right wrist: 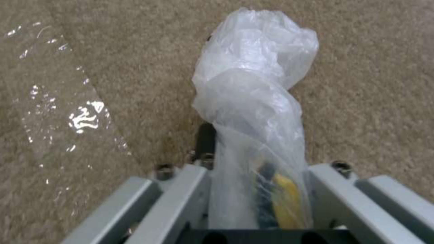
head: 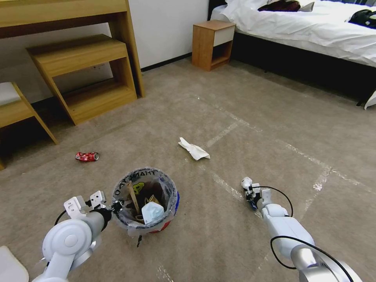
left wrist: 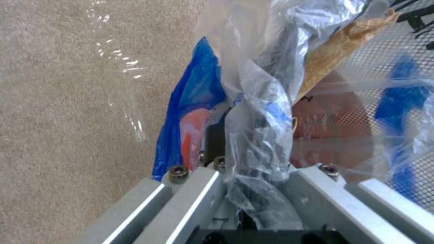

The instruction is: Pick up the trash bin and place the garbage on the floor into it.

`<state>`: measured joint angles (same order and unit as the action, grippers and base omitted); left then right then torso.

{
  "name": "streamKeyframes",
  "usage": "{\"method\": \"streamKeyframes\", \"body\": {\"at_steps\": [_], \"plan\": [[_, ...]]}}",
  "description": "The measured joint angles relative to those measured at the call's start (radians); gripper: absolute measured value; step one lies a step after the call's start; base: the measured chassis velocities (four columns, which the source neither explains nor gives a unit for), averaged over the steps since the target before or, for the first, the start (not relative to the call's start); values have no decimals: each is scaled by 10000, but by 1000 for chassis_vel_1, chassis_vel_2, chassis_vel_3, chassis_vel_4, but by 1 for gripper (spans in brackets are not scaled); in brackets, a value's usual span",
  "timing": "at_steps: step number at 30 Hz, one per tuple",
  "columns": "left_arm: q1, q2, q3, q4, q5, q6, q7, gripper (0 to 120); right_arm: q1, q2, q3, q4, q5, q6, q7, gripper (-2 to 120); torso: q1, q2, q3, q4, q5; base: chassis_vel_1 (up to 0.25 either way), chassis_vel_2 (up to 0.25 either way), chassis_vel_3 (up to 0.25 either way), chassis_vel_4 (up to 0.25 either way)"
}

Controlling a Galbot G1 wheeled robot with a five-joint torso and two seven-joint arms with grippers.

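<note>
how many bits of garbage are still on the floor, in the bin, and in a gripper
On the floor: 2, crushed red can and white crumpled paper
In the trash bin: 2 clear, pale blue mask and brown paper bag
In the right gripper: 1, plastic wad
Total: 5

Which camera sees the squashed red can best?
The head view: the red can lies in full view on the carpet, near the wooden shelf. The wrist views look at other things: the left pincer gripping the trash bin, the right pincer holding a plastic wad.
</note>
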<state>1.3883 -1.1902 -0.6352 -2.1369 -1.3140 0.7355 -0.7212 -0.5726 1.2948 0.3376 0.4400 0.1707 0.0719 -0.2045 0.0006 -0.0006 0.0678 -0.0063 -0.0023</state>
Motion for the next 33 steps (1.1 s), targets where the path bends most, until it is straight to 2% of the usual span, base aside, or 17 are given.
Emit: {"method": "streamKeyframes", "body": {"at_steps": [2, 7, 16, 19, 20, 22, 23, 26, 27, 30, 31, 33], "plan": [[-23, -2, 7, 29, 0, 0, 0, 0, 7, -13, -13, 23, 8, -2, 27, 2, 1, 0, 1, 0, 0, 0, 0, 0, 0], [-68, 13, 31, 46, -8, -2, -1, 0, -6, -30, 11, 215, 35, 79, 52, 2, 0, 0, 1, 0, 3, 0, 0, 0, 0], [-35, 104, -63, -222, -179, -8, -65, 0, 11, -306, 533, 1818, 66, 1560, -421, 2, 0, -1, -1, 1, 2, 0, 0, 0, 0], [-55, 185, -175, -335, -305, -10, -117, 0, 120, -654, 434, 3151, 1040, 2021, -767, 2, 0, 0, -1, 2, -1, 0, 0, 0, 0], [-55, 185, -175, -335, -305, -10, -117, 0, 120, -654, 434, 3151, 1040, 2021, -767, 2, 0, 0, -1, 2, -1, 0, 0, 0, 0], [-72, 199, -210, -365, -349, -10, -148, 0, 198, -874, 230, 3738, 2027, 2375, -1207, 2, 0, 0, 0, 0, 2, 0, 0, 0, 0], [-72, 199, -210, -365, -349, -10, -148, 0, 198, -874, 230, 3738, 2027, 2375, -1207, 2, 0, 0, 0, 0, 2, 0, 0, 0, 0], [-79, 200, -264, -393, -388, -14, -159, 0, 282, -1268, -232, 4739, 3210, 3074, -2354, 2, 0, 0, -1, 1, -1, 0, 0, 0, 0], [-79, 200, -264, -393, -388, -14, -159, 0, 282, -1268, -232, 4739, 3210, 3074, -2354, 2, 0, 0, -1, 1, -1, 0, 0, 0, 0], [-82, 204, -334, -446, -431, -16, -180, 0, 266, -1742, -889, 5985, 4049, 3391, -3419, 2, 0, 0, -1, 0, 1, 0, 0, 0, 0], [-82, 204, -334, -446, -431, -16, -180, 0, 266, -1742, -889, 5985, 4049, 3391, -3419, 2, 0, 0, -1, 0, 1, 0, 0, 0, 0], [-77, 209, -375, -501, -462, -17, -191, 0, 247, -2115, -1423, 7239, 4677, 3335, -4049, 2, 0, 0, -1, 0, 0, 0, 0, 0, 0]]}}
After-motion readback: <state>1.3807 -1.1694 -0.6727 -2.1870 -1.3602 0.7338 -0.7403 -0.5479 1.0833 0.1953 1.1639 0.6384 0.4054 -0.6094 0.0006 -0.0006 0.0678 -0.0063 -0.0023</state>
